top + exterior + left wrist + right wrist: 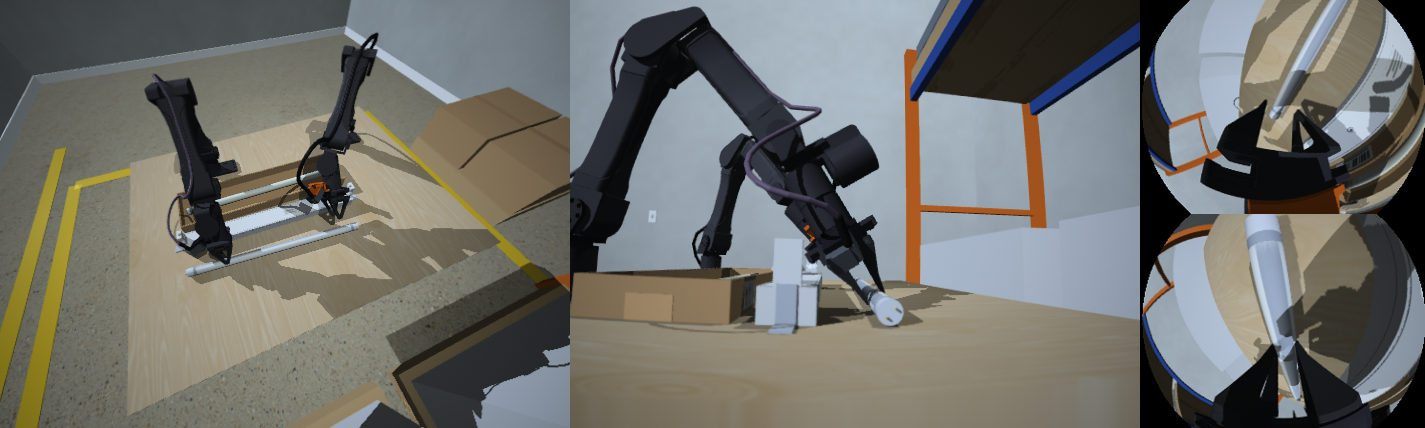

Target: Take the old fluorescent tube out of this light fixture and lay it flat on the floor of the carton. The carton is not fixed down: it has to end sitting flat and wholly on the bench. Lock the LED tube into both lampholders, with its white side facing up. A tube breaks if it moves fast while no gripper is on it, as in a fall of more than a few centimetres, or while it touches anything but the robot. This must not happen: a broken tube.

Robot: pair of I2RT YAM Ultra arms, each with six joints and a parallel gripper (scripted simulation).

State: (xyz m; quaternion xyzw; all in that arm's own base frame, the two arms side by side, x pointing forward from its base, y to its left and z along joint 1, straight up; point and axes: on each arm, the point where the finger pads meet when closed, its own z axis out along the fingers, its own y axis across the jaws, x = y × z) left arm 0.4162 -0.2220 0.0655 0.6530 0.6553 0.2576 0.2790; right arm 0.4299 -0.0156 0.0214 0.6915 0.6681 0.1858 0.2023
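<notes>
listing, top view: my right claw [226,261] [876,295] [1285,345], clenched on the led tube [295,244] [889,310] [1314,50] [1270,276] near one end; my left claw [336,217] [1281,107], released, near the other end. old tube [255,191] [1398,160], one, in the carton [270,175] [600,295] [1414,96]. fixture [265,220] [786,300] [1350,129] [1395,353], one, between carton and led tube.
exterior: led tube low at the surface [200,325] [870,375] [1269,53] [1231,276], two pins on its end cap; carton upright beside the fixture.
left wrist: fingers parted, led tube's end just beyond.
right wrist: led tube between my fingertips.
</notes>
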